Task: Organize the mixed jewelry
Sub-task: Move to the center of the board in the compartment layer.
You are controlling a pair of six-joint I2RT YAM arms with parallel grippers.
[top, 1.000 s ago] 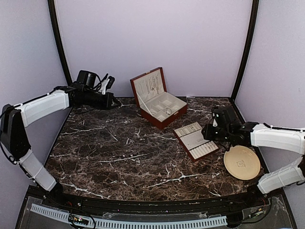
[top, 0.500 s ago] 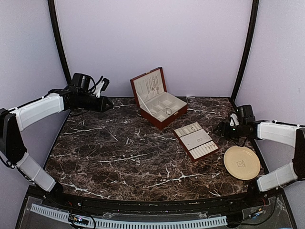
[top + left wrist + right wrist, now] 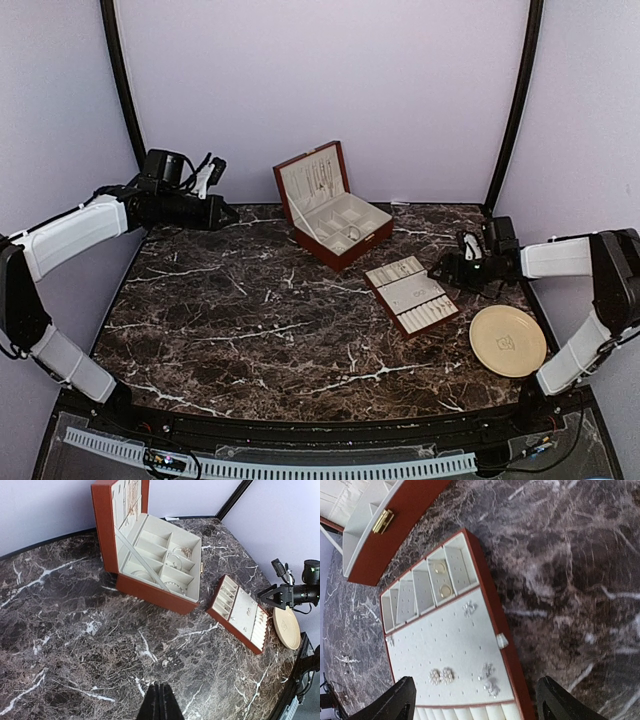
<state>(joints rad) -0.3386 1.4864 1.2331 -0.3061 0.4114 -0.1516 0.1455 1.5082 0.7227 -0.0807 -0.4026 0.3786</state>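
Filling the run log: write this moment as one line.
left pincer: shut | right pincer: open, facing tray | earrings: on tray

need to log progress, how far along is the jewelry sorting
Done: earrings sit on the tray panel, two rings in its slots, and more pieces lie in the box. In hand: nothing seen; the right gripper hangs open over the tray, the left gripper is shut. Left: the plate looks bare, so little if anything; a glint on the table beside the tray may be a stray.
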